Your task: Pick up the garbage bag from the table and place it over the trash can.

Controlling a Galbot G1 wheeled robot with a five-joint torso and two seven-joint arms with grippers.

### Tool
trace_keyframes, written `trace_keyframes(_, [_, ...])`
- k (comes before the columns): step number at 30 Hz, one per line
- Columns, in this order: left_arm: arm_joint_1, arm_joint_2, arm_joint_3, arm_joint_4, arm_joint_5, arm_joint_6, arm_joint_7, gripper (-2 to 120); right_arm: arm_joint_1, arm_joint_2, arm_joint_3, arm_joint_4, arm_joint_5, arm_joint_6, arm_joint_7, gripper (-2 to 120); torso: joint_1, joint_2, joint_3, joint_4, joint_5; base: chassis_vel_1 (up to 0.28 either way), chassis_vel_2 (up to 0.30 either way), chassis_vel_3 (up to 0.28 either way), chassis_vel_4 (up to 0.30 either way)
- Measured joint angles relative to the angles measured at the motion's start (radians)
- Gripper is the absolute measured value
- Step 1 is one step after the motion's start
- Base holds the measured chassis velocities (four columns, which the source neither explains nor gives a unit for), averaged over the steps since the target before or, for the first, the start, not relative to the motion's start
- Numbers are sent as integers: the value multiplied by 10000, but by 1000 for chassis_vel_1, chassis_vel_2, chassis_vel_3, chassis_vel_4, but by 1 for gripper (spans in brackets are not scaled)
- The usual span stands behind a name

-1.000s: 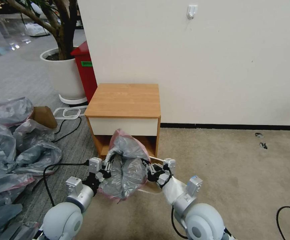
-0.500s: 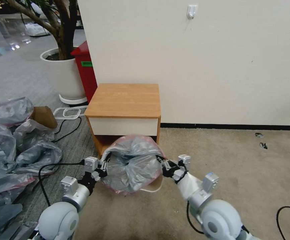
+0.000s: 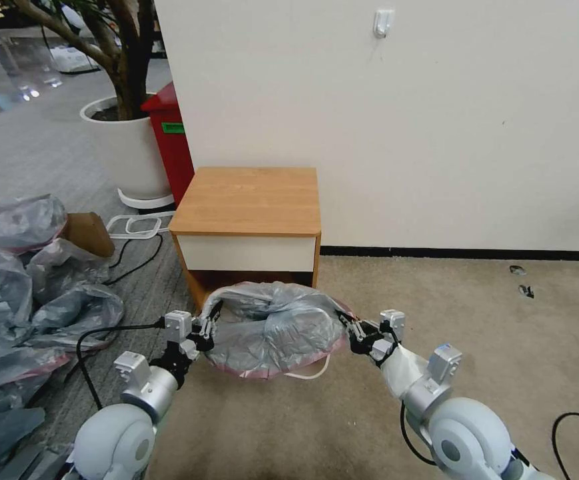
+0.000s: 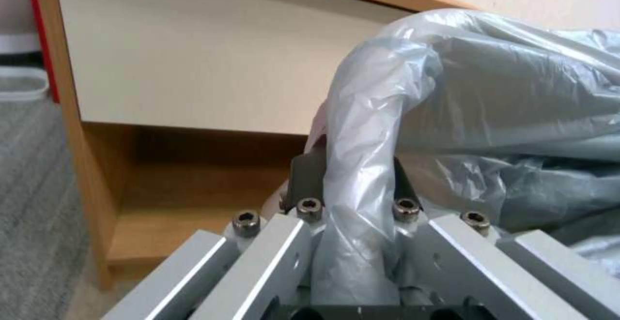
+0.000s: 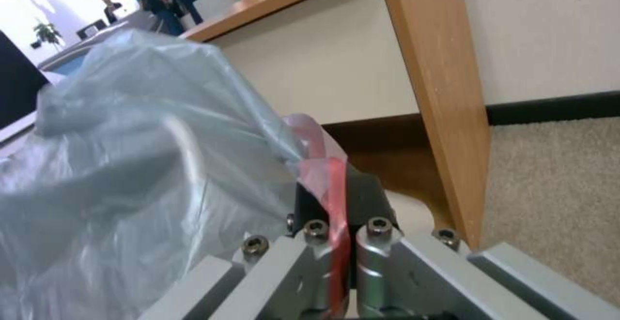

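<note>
A: Where is the thin, grey, translucent garbage bag with the pink-red rim sitting?

B: At lower centre of the head view, stretched wide over the small beige plastic trash can, before the low wooden table.

A: And the grippers?

B: The left gripper is pinching one bunched edge, the right gripper the red band opposite; both are pressing together on plastic.

A: Progress?

B: Lifting looks done; I judge seating the rim is what remains.
</note>
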Motion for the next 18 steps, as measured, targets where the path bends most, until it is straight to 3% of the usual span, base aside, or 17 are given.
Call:
trace_keyframes(10, [-103, -281, -235, -166, -851, 394, -339, 4, -254, -71, 17, -229, -262, 38, -9, 0, -1, 0, 0, 0, 0, 0, 0, 0, 0])
trace_keyframes(18, [-188, -725, -206, -293, -1171, 656, -588, 4, -428, -27, -65, -289, -553, 11, 19, 27, -1, 0, 0, 0, 0, 0, 0, 0, 0])
